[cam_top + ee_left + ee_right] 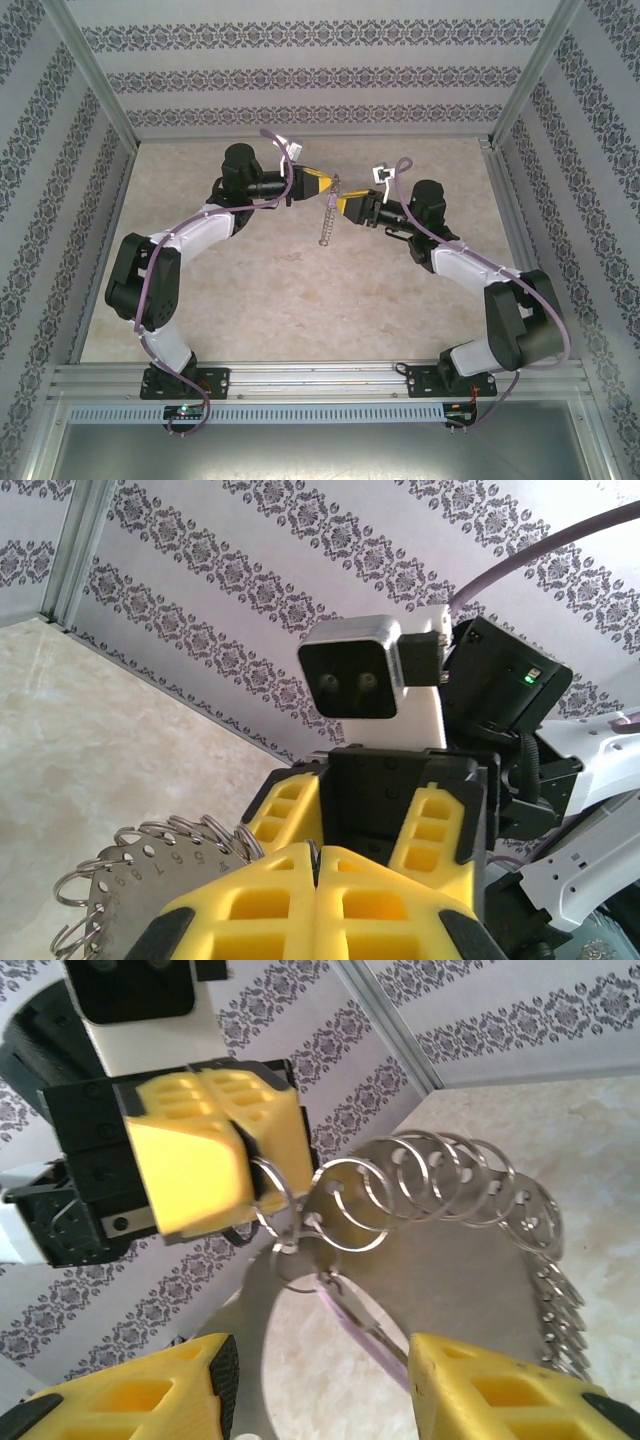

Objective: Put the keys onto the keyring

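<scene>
At mid-surface, left fingers (190,1160) are clenched on one loop of the keyring (450,1190). Right fingers (480,1390) stand released, the lilac key (345,1325) between them, close under the keyring

Silvery keyring (450,1260), yellow left claw (315,870)

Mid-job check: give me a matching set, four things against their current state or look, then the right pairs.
Things:
1. left gripper
2. right gripper
3. keyring
4. key

States:
A. lilac, lying between the parted fingers
B. shut on the keyring's edge
C. fingers wide apart
D. silvery, edged with small rings

Pairs: 1-B, 2-C, 3-D, 4-A
</scene>
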Robot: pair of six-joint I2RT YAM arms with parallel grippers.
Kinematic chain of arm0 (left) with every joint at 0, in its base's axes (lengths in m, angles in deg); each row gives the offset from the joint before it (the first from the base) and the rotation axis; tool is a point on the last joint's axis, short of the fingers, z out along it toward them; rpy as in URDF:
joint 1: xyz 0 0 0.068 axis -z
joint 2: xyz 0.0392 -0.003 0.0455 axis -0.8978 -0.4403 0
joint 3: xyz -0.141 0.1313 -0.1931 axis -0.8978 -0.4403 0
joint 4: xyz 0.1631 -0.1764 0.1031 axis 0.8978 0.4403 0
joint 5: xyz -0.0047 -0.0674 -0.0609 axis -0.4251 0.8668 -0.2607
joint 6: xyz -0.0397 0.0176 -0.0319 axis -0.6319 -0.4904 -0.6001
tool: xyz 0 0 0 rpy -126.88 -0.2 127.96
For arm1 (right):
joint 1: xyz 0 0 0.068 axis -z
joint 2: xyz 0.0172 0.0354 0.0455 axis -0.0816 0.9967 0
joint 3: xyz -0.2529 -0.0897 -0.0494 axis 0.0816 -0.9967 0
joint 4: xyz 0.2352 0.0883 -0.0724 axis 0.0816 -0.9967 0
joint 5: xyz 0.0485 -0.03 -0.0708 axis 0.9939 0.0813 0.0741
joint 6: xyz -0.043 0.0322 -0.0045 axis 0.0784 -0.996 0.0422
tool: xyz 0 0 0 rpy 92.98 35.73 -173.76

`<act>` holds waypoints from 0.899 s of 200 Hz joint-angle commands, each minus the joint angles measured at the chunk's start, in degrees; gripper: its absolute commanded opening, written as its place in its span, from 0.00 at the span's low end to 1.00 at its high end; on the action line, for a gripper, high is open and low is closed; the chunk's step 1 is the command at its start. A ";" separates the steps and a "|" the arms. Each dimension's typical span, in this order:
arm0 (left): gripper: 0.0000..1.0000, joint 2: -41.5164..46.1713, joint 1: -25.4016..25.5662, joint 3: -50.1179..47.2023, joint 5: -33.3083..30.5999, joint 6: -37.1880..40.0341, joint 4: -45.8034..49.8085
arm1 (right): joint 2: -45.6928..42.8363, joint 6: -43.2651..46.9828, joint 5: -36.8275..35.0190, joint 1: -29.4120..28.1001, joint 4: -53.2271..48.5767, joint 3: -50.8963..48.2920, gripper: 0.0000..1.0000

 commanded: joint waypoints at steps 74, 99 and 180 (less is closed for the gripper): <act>0.00 1.79 0.38 1.71 0.61 -1.56 -5.04 | 4.49 1.31 0.82 -2.81 3.30 4.85 0.41; 0.00 1.79 0.39 1.64 0.47 -1.86 -5.43 | 5.32 1.38 0.98 -3.32 3.77 4.83 0.29; 0.00 1.92 0.40 1.43 0.31 -2.51 -6.43 | 6.63 0.67 0.38 -3.87 5.28 3.71 0.40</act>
